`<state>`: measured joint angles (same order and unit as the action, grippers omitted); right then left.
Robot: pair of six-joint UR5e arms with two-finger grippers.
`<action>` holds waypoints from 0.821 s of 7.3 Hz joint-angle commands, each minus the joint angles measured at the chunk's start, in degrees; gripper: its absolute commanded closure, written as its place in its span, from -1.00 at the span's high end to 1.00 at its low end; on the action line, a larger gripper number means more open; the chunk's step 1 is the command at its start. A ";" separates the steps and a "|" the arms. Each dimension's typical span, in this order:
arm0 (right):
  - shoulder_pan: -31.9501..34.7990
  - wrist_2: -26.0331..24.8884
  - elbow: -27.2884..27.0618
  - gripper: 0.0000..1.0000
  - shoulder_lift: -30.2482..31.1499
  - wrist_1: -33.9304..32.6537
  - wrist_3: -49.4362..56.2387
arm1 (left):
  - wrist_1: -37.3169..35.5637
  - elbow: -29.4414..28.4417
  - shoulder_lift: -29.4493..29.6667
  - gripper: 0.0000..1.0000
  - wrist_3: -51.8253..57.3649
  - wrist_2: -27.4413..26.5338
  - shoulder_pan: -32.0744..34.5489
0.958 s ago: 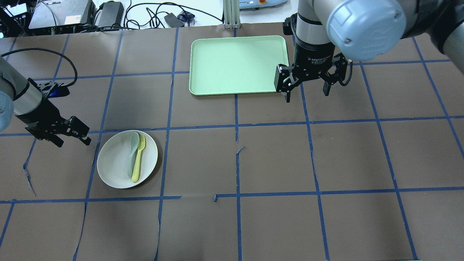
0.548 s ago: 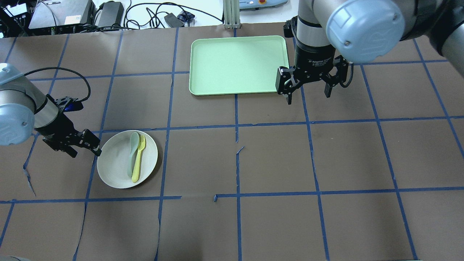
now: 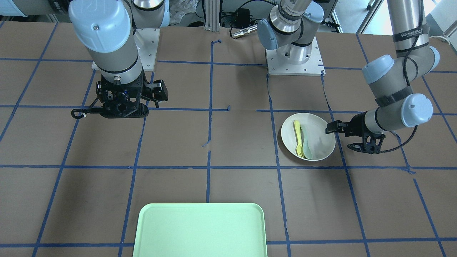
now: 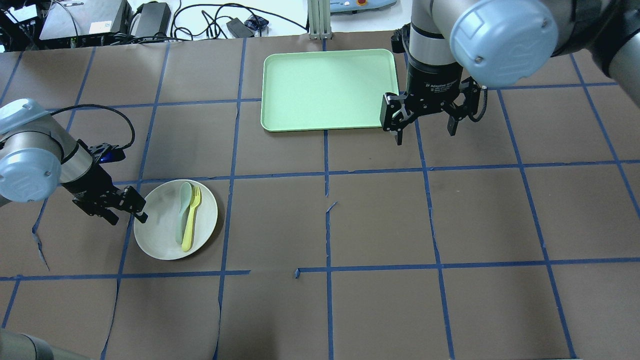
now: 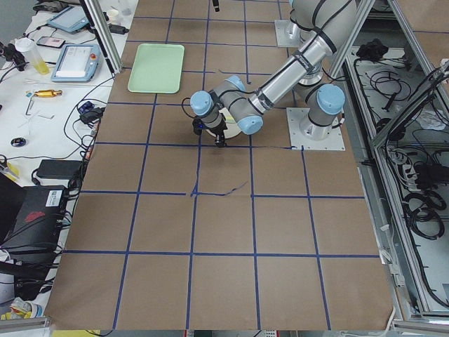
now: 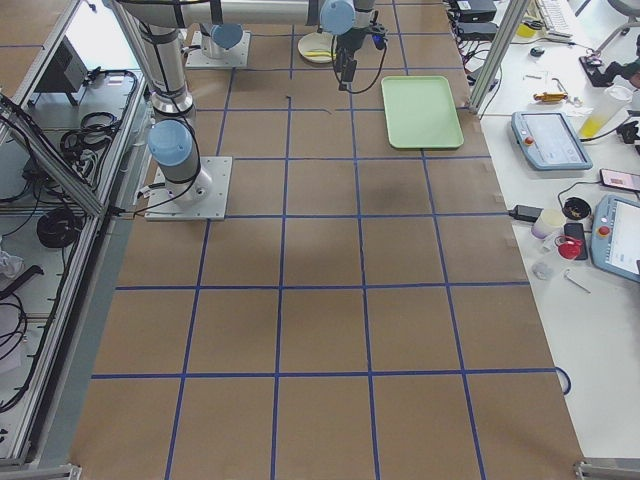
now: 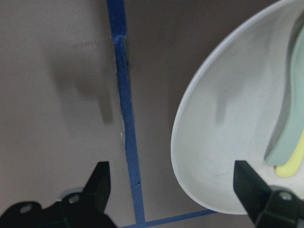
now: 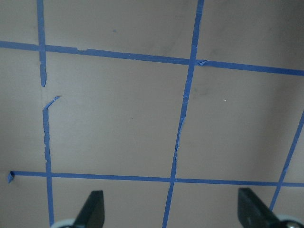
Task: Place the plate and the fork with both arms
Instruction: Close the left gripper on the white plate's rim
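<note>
Left gripper [image 4: 129, 219] is held spread astride the rim of the plate [image 4: 160, 240], away from the fork [image 4: 192, 220], on the desk [image 4: 380, 225]. Right gripper [image 4: 425, 135] is spread beside the tray [image 4: 327, 90]. Nothing is grasped yet; the 2 placements are left.

We list six views. Overhead exterior: behind and above the robot, facing forward and down on the table [image 4: 380, 225], tray [image 4: 330, 90] at the far side, plate [image 4: 155, 235] at the near left. Front-facing exterior: across the table, looking steeply down toward the arm bases [image 3: 292, 57]; we find the same tray at its bottom edge and the same plate at its right. Exterior left, exterior right: high and far back at the table's two ends, each covering the whole grid, both sharing the tray. Left wrist: very close, looking down between the fingertips [image 7: 100, 178] of the left gripper [image 7: 170, 175] on the plate's rim and a tape line [image 7: 124, 118]. Right wrist: farther up, framed by the right gripper [image 8: 171, 202], on the taped table surface.
</note>
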<state>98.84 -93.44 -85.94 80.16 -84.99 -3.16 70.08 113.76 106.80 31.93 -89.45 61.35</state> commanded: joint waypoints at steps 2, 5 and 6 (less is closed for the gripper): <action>0.04 0.36 -0.02 1.00 0.00 -0.09 0.00 | -0.21 0.58 1.30 0.36 0.06 0.24 0.26; 0.04 0.01 -0.02 1.00 0.00 0.00 0.00 | -0.38 0.50 2.09 -0.81 0.24 0.16 0.26; 0.04 0.10 -0.10 1.00 0.00 -0.09 0.08 | -0.38 0.32 2.09 -1.00 0.24 0.16 0.26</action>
<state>98.87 -93.37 -85.98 80.16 -85.03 -3.15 69.73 114.27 108.85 32.15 -89.29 61.61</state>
